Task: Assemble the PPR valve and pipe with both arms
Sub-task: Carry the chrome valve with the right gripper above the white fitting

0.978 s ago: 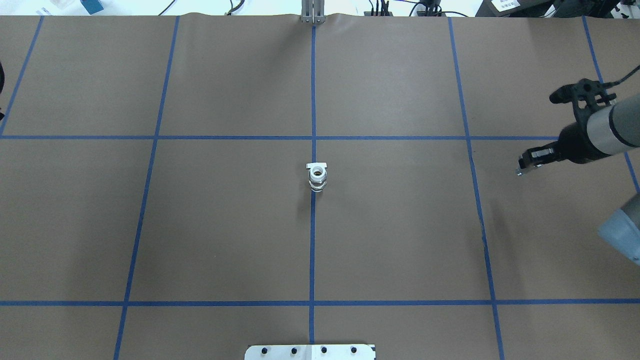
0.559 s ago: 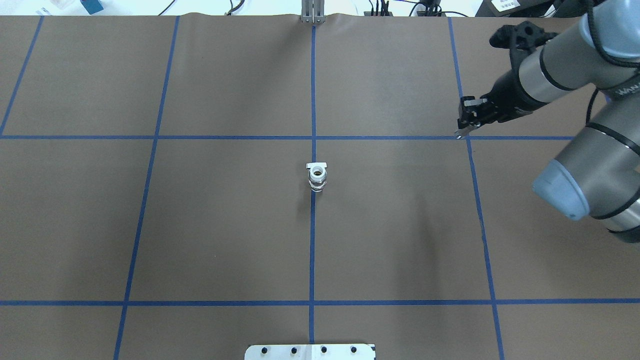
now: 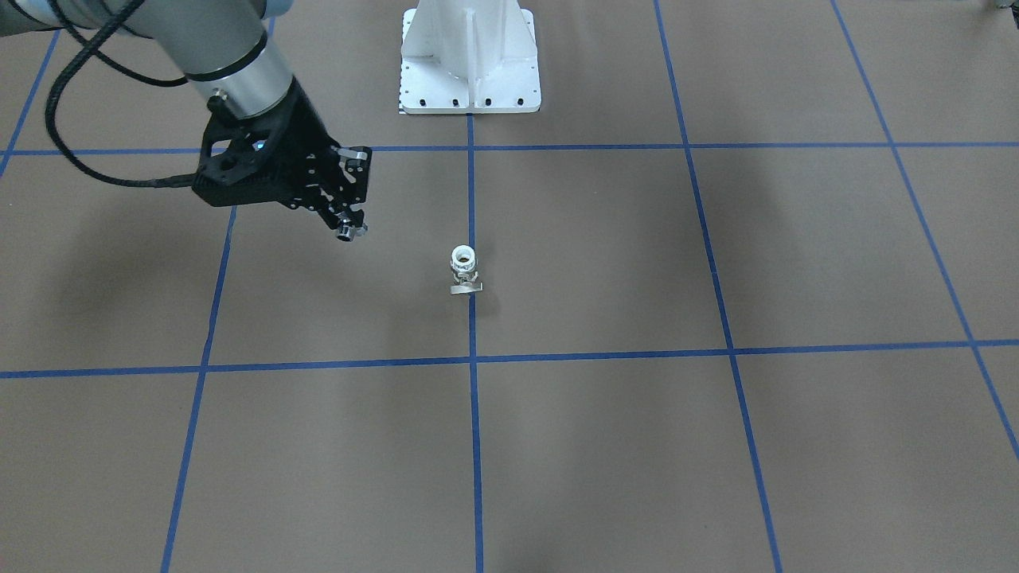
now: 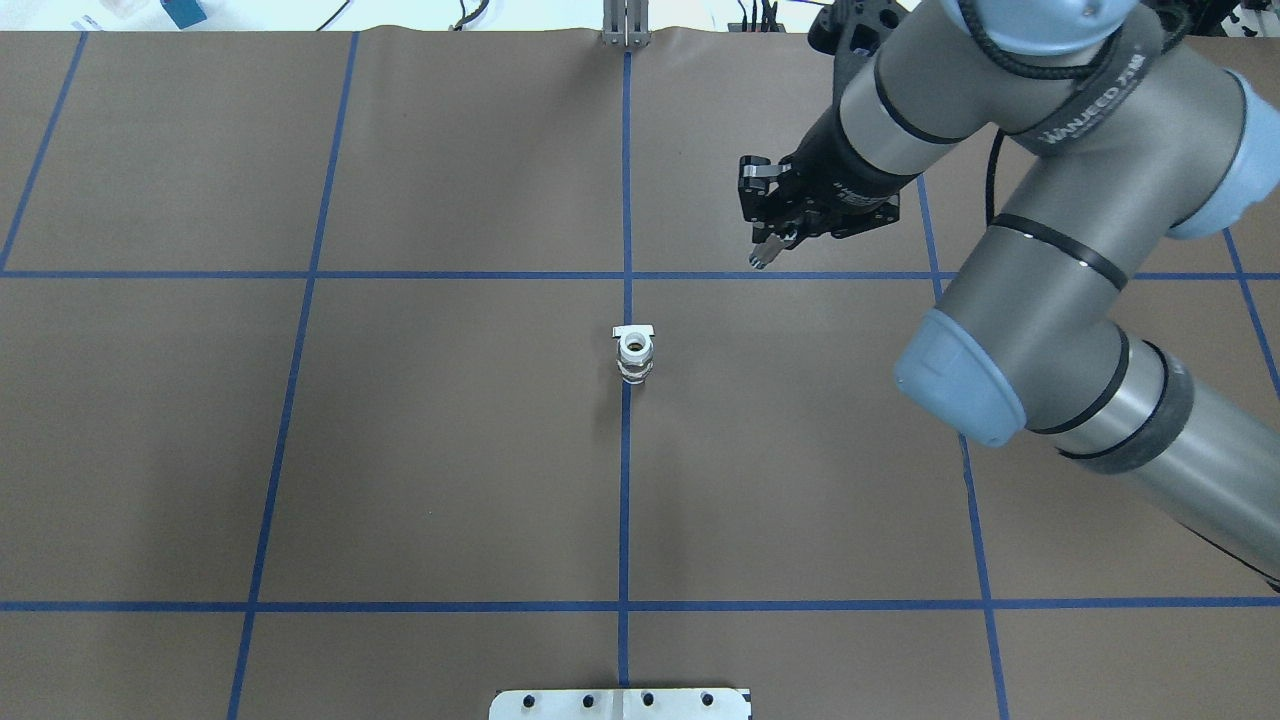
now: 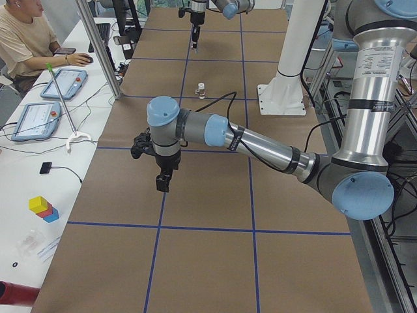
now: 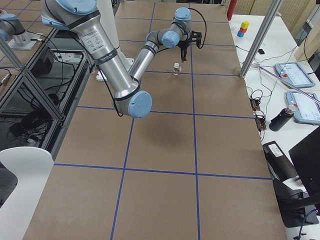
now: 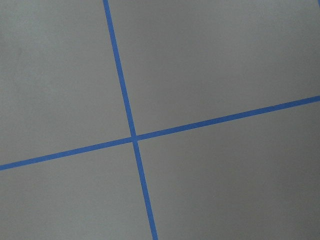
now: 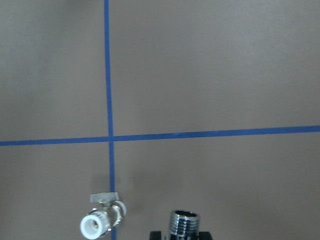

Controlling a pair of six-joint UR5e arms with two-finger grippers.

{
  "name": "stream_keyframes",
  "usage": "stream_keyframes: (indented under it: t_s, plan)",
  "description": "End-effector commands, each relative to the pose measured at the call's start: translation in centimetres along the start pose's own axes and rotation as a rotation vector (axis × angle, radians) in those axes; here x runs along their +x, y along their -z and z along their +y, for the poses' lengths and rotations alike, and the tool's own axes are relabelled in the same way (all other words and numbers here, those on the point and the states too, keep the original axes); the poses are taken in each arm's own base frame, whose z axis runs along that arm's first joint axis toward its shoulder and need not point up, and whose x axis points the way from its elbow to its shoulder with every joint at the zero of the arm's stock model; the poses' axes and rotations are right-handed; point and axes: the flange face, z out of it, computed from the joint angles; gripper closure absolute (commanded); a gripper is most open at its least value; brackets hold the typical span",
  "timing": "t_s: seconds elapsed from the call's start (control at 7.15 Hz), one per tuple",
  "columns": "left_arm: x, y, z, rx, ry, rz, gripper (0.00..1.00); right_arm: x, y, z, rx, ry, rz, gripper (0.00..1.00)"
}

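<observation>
Brown paper (image 4: 450,150) gridded with blue tape lines (image 4: 310,275) covers the worktop (image 4: 450,480). At its left end the left arm (image 5: 260,143) hangs above the surface, well apart from the parts; whether the left jaws are open or closed cannot be told. At centre the PPR valve (image 4: 634,357) stands upright on a tape line, white mouth up. Farther off to the right, the right arm (image 4: 1040,260) reaches in, the right jaws clamped on the pipe (image 4: 762,258), its threaded end sticking out.

White print on a black strap (image 4: 1092,92) round the right arm (image 4: 1060,240), upper right of the overhead view, reads roughly "WANJEED". The label (image 5: 380,65) on the left arm (image 5: 260,140), far right of the left-side view, is too small to read.
</observation>
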Motion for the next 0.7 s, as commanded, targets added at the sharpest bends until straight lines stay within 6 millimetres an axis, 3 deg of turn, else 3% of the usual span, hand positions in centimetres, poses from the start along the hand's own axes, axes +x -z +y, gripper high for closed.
stream_keyframes:
  t_s: [0.0, 0.28, 0.56]
  plan:
    - [-0.3, -0.3, 0.5, -0.006, 0.006, 0.001, 0.00, -5.8, -2.3, 3.1, 0.031, -0.054, 0.060, 1.00]
    - [-0.3, -0.3, 0.5, -0.006, 0.006, 0.001, 0.00, -10.3, -6.5, 4.7, 0.045, -0.068, 0.156, 1.00]
    - [-0.3, -0.4, 0.5, -0.007, 0.005, 0.002, 0.00, -11.8, -10.2, 5.6, 0.061, -0.055, 0.215, 1.00]
